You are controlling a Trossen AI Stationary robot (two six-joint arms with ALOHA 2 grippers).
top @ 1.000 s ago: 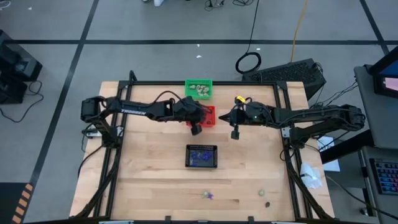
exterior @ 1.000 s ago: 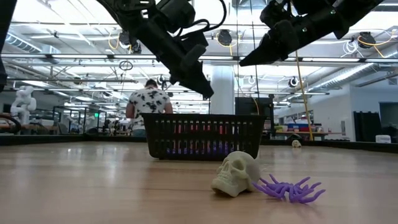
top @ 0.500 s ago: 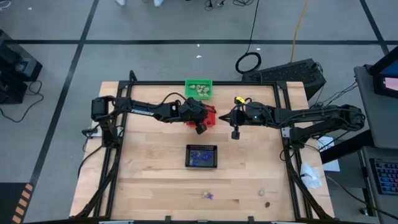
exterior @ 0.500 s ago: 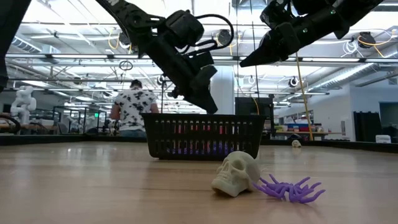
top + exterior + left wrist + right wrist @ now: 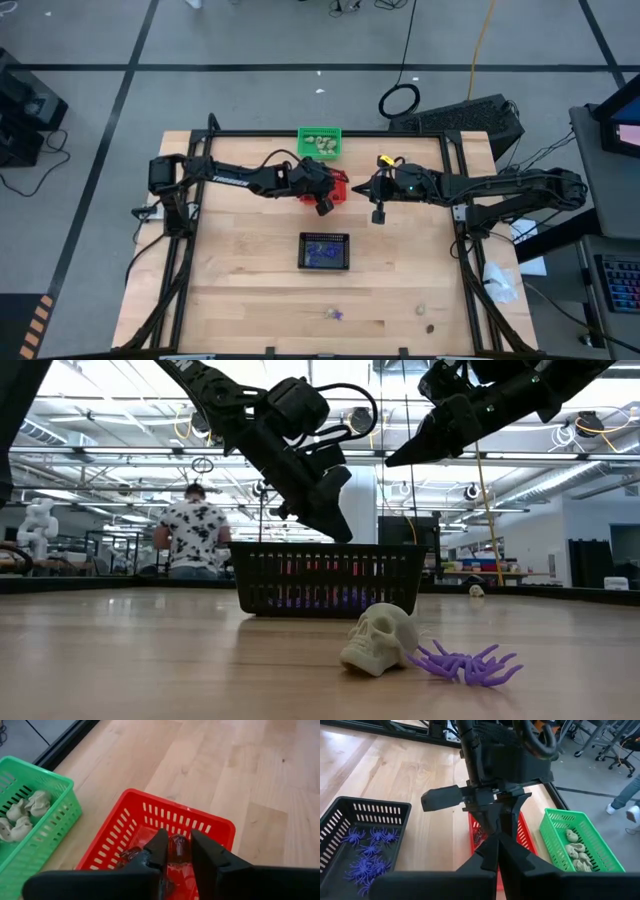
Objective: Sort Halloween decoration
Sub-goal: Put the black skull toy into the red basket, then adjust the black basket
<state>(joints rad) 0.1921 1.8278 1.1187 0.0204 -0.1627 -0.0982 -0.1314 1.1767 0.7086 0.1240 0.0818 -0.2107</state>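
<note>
Left gripper [image 5: 175, 847] first: I hold it over the red basket [image 5: 210, 827], jaws parted only narrowly, with a dark, glossy brown trinket [image 5: 178, 846] showing in the gap between my fingers [image 5: 159, 847]. I cannot tell whether I grip that piece or whether it lies loose in the basket below. I judge that I am here to drop a brown piece, because this basket collects the brown ones.

From large to small, the wooden surface [image 5: 250, 290] carries three mesh baskets, one per colour. The black basket [image 5: 325, 251] sits near the middle and holds purple spiders [image 5: 367, 855]. The green basket [image 5: 320, 141] stands at the far edge, just beside the red one, and holds cream skulls [image 5: 22, 815]. My right gripper [image 5: 378, 214] hangs beside the red basket on the other side, closed and empty, parked off the surface, I judge, so that it stays out of my left arm's way.

Smallest are the unsorted pieces along the near edge, well apart from the baskets. A cream skull [image 5: 380, 640] lies touching a purple spider [image 5: 465, 663]. Toward the right, a second pale piece [image 5: 421, 310] and a dark one [image 5: 430, 327] wait. By my reckoning most of the sorting is done.

A person [image 5: 195, 535] stands in the room beyond.
</note>
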